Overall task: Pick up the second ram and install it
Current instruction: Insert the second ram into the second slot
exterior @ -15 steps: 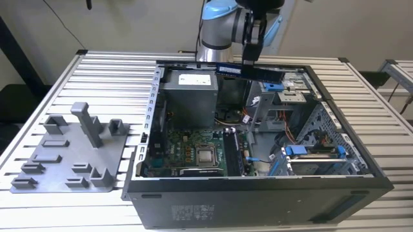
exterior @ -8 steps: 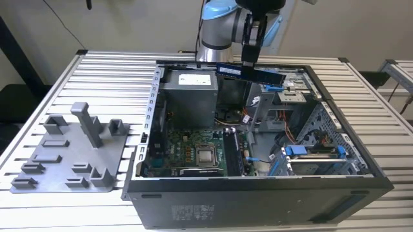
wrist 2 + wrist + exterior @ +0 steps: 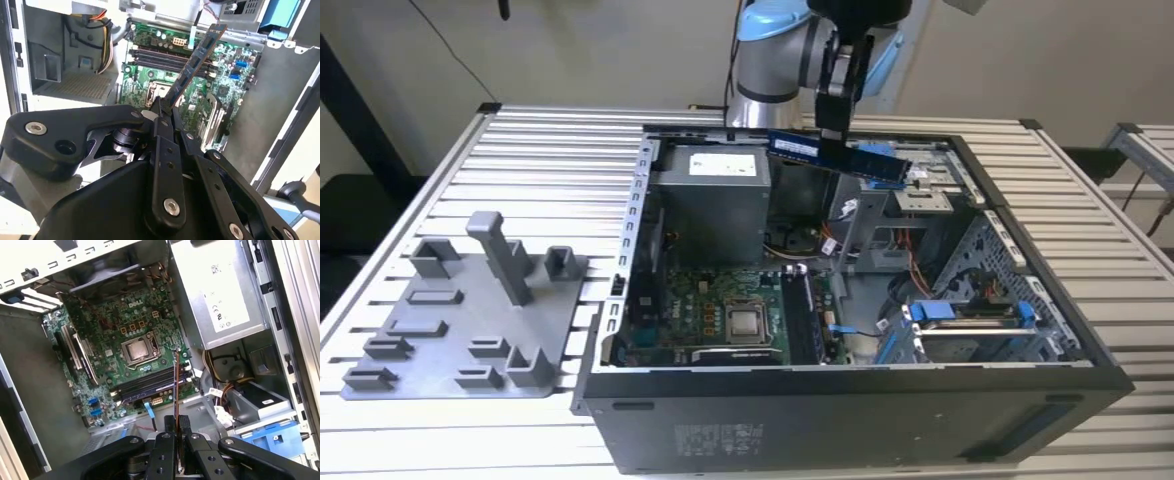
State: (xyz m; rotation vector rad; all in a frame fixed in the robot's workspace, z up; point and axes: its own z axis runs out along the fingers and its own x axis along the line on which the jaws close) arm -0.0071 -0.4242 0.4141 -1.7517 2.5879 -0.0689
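The second ram (image 3: 834, 155), a narrow dark blue-green stick with black chips, hangs in the air above the open computer case. My gripper (image 3: 833, 128) is shut on it near its middle. In the second wrist view the second ram (image 3: 196, 59) runs out from between the black fingers (image 3: 161, 120) over the green motherboard (image 3: 225, 85). In the first wrist view the second ram (image 3: 176, 385) shows edge-on as a thin line above the dark memory slots (image 3: 152, 382). Those slots lie beside the processor socket (image 3: 137, 350).
The black computer case (image 3: 854, 415) lies open on the slatted table (image 3: 520, 140). A grey power supply (image 3: 710, 195) and a blue drive bracket (image 3: 961, 315) stand inside it. A grey fixture plate (image 3: 467, 310) with upright posts sits at the exterior view's left.
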